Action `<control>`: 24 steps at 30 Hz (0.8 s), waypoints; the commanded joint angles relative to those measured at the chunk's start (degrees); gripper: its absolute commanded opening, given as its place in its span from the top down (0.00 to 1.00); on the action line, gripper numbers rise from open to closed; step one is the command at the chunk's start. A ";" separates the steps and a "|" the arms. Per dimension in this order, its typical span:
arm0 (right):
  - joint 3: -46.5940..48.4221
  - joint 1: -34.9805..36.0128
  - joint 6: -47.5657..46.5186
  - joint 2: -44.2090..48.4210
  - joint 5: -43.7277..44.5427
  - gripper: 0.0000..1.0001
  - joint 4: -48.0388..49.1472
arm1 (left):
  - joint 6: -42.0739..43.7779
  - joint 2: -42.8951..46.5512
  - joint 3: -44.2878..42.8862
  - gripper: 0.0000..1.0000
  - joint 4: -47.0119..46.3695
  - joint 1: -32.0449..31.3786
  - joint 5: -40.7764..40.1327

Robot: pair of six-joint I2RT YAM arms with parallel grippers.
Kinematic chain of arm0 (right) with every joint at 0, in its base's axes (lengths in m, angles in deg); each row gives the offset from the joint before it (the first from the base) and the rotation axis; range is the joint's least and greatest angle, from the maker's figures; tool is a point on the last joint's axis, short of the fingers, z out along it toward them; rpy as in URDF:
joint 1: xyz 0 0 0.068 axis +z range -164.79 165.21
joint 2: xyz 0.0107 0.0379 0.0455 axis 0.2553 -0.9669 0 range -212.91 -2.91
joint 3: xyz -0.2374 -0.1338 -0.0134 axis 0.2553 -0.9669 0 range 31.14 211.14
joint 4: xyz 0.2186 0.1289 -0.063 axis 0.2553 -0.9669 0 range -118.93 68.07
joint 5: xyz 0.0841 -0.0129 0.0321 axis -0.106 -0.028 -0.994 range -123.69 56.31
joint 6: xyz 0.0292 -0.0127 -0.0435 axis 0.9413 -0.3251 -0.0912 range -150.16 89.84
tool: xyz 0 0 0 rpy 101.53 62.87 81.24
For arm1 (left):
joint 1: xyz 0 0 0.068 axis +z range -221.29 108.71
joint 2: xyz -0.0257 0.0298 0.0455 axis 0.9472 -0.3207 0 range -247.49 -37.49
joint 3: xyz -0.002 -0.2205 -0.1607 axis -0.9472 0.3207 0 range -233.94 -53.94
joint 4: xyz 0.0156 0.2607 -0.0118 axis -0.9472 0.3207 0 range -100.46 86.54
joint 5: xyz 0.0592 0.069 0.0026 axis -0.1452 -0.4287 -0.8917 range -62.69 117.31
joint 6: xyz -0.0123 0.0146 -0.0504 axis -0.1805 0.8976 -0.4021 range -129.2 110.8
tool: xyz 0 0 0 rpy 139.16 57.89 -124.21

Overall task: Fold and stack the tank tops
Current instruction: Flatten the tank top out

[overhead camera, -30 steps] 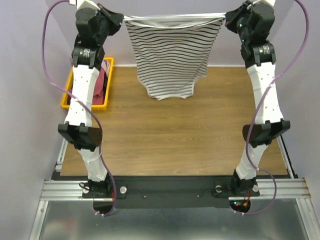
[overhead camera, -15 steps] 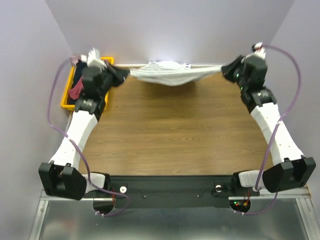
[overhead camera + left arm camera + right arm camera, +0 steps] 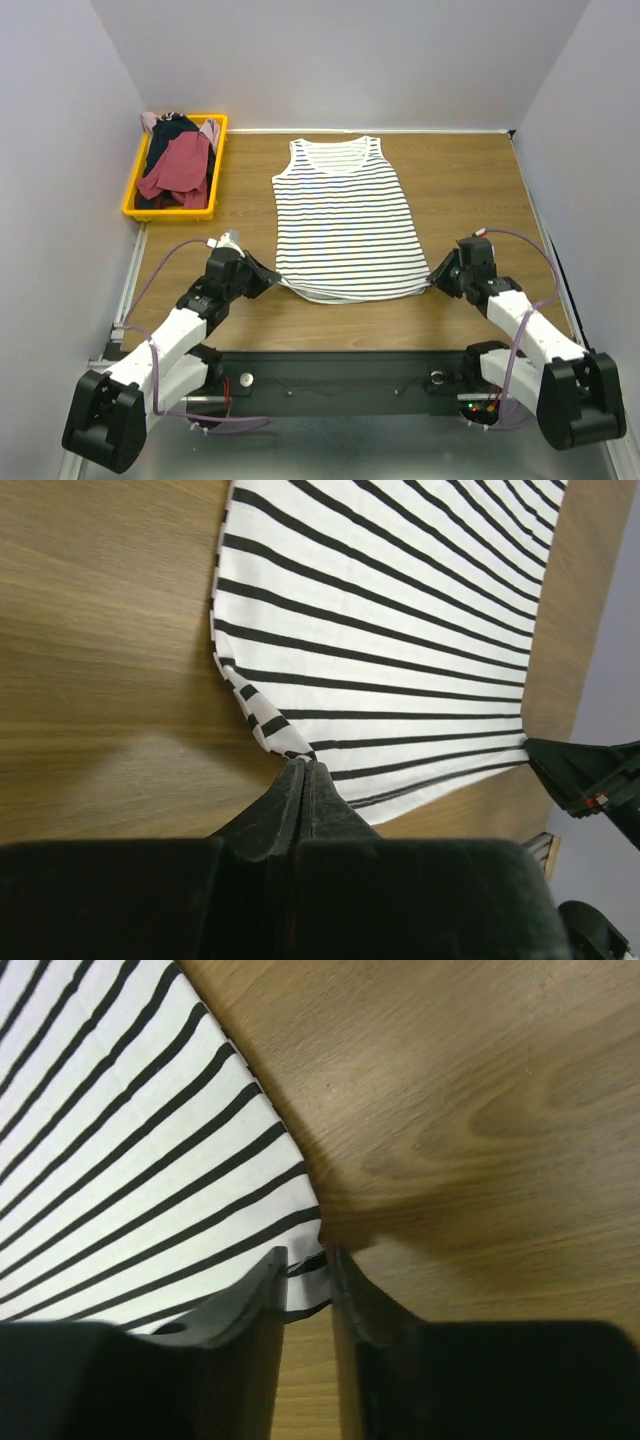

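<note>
My left gripper (image 3: 305, 770) is pressing shut on the near-left hem corner of the striped tank top (image 3: 345, 225). Both fingers are meeting at their tips, with a small fold of the cloth pinched between them.

My right gripper (image 3: 307, 1260) is standing with its fingers a little apart. The near-right hem corner is lying in the narrow gap between them, and from the wrist view I cannot tell whether either finger is pressing on the cloth.

Both grippers are sitting low, the left one a little above the wooden table (image 3: 470, 190), one at each end of the hem.

The striped tank top is lying flat and spread out on the middle of the table. Its hem is facing my bases, and its scooped neck and shoulder straps are pointing toward the far edge. The hem is dipping slightly between its corners.

Well apart from the garment, a yellow bin (image 3: 219, 160) is sitting at the far-left corner of the table. It is holding a crumpled dark red top (image 3: 175, 165) lying over a navy garment (image 3: 170, 128), with pale pink cloth (image 3: 150, 120) showing at the far end.
</note>
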 commanded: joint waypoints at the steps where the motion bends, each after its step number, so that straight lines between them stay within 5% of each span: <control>1: -1.38 -0.16 2.82 4.77 -1.49 0.60 1.47 | -1.80 3.56 1.52 0.86 -1.44 -1.96 0.04; 2: -1.38 -0.25 2.91 6.35 -1.39 0.48 0.77 | -1.80 4.18 1.52 0.75 -0.83 -2.06 0.48; 5: 0.11 -0.16 1.95 9.51 -0.69 0.38 -3.62 | -0.66 8.21 0.04 0.57 3.46 -2.15 0.92; 11: 3.37 -0.16 0.01 13.57 3.53 0.30 -7.59 | 1.98 15.25 -7.42 0.52 15.95 -2.23 -5.73; 14: 3.89 -0.07 0.02 11.82 2.74 0.37 -7.07 | 2.86 14.04 -11.38 0.52 17.02 -2.23 -9.35; 19: 7.58 1.15 -1.13 11.20 1.42 0.41 -5.40 | 5.05 -0.28 -18.24 0.54 10.79 -2.06 -10.24; 24: 8.56 3.00 -1.48 6.98 0.63 0.60 -2.51 | 8.48 -15.39 -28.94 0.56 5.78 0.66 -12.44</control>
